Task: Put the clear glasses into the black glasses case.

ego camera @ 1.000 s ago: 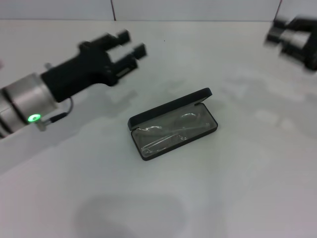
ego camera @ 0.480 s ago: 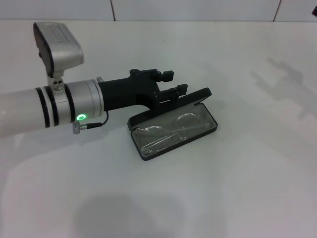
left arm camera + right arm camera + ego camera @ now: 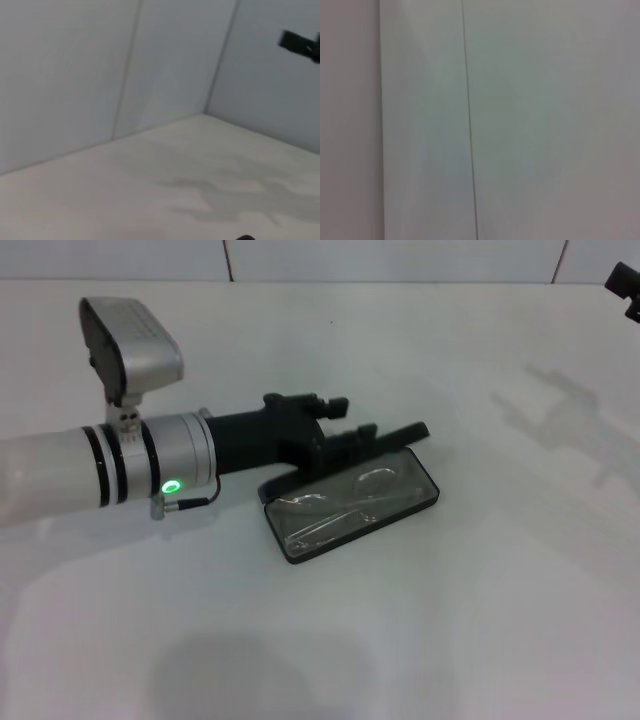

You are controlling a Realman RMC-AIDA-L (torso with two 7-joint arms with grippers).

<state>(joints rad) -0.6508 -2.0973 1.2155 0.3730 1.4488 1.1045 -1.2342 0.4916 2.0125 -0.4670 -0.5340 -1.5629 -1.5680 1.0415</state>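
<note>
Left gripper [image 3: 355, 416] is right down at the black glasses case [image 3: 352, 492], reaching in from the left side of the white table [image 3: 480, 620], and its two fingers [image 3: 334, 403] stand a narrow gap apart, nothing between them. The nearer finger lies along the back of the raised lid, touching it or just beside it; which one, the head view can't settle. The lid is standing open behind the tray. Inside the tray, there they are: the clear glasses [image 3: 345, 505], lying flat on the lining, lens toward the far right end, arms folded across. A green light [image 3: 172, 486] glows on the silver wrist of that arm. Right gripper [image 3: 627, 285] is well apart, just a dark sliver at the far right edge of the table, too little showing to tell how its fingers stand. Its wrist view gives only pale wall panels [image 3: 520, 120]
</note>
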